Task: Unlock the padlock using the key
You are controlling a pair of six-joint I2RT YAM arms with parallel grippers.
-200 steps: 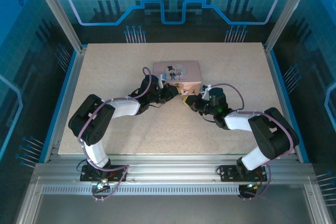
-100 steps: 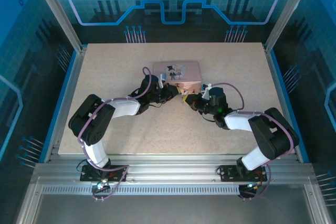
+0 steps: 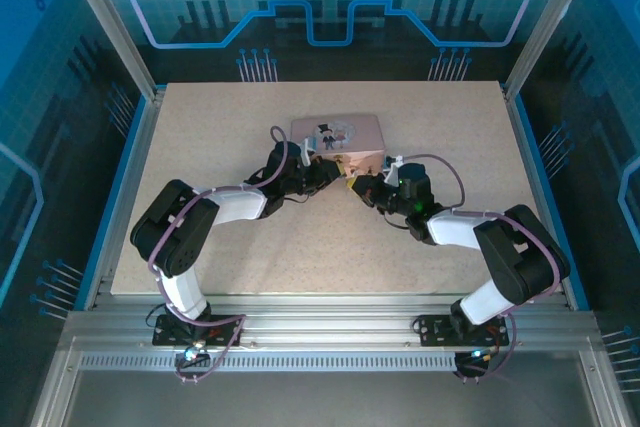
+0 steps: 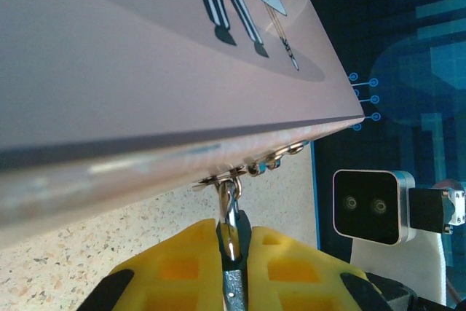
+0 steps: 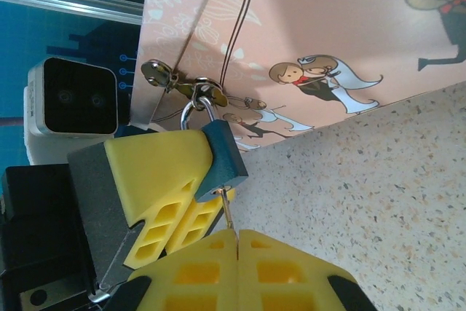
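The padlock has a small bluish body, and its silvery shackle hangs through the hasp of the pink box. My left gripper is shut on the padlock from the side; its yellow fingers press against the body. The key is a thin metal blade. Its tip meets the keyhole in the underside of the padlock. My right gripper is shut on the key's other end, just below the padlock. From above, both grippers meet at the box's near edge.
The pink box with cartoon figures lies mid-table on the speckled top, its lid close over the left wrist camera. Blue-lit enclosure walls and metal rails surround the table. The right wrist's camera housing stands just past the box corner.
My right gripper has edged up and left toward the padlock with the key. The left gripper and the box have stayed where they were.
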